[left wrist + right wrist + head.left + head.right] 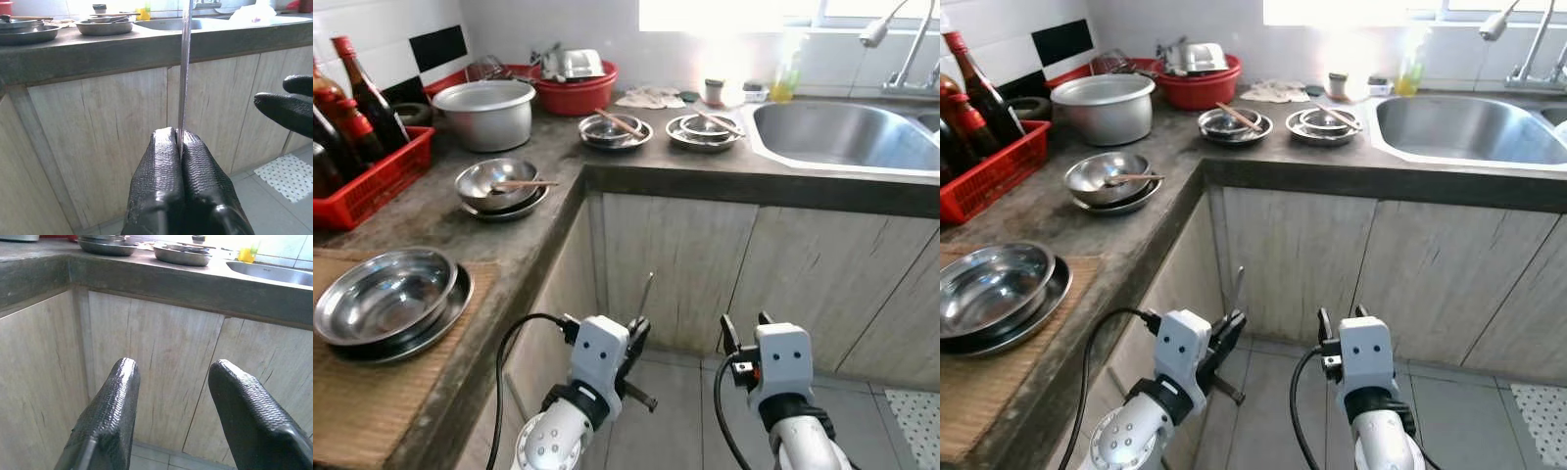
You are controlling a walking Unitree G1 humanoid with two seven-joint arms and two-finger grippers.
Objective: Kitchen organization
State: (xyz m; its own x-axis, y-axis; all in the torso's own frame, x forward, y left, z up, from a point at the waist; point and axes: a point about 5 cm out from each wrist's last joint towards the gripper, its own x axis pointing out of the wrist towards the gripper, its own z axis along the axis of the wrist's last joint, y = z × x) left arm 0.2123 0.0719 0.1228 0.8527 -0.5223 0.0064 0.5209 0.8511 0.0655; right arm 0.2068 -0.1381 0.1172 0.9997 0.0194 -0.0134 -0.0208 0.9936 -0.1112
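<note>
left gripper [180, 147] pinches one chopstick [184, 73] (four bowl stacks [504, 186]); right gripper [171, 377] wide.

The two eye views look forward and down from the robot's head onto an L-shaped countertop [548, 211] and the wooden cabinet doors [675, 274] below, the right eye view set slightly to the side. Both wrist views sit low, close to the cabinet fronts, looking up along black fingers [110, 406] toward the counter edge. All four share the steel sink [1469, 127] and the cabinet doors.
</note>
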